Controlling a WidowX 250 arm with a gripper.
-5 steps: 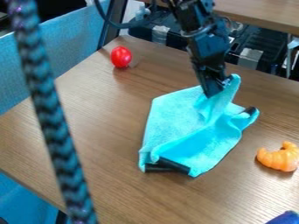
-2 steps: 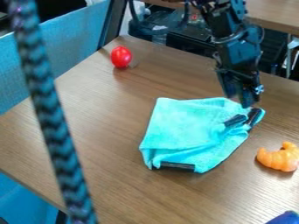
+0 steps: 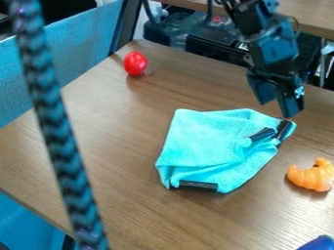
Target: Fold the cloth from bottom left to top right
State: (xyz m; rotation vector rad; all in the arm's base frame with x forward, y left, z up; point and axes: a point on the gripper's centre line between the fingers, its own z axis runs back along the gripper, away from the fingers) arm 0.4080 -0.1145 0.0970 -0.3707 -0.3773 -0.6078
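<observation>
My claw [image 3: 277, 108] hangs near the far right edge of the turquoise cloth [image 3: 202, 141], fingers spread wide; the cloth lies on the wooden surface [image 3: 117, 146].

Clock positions are read in the camera view, centred on the cloth [image 3: 202, 141]. Passage lanes over the table [image 3: 124, 161]: one at 9 o'clock, between cloth and braided cord [image 3: 57, 132]; one at 6 o'clock, below the cloth's lower edge; one at 12 o'clock, between cloth and far table edge. Obstacles: red oval object [image 3: 135, 63], 11 o'clock; claw [image 3: 277, 105], 1 o'clock, fingers apart; orange object [image 3: 312, 175], 4 o'clock, with a narrow gap to the cloth; blue object [image 3: 318, 242], 5 o'clock; black equipment [image 3: 215, 44], 12 o'clock, beyond the table.
</observation>
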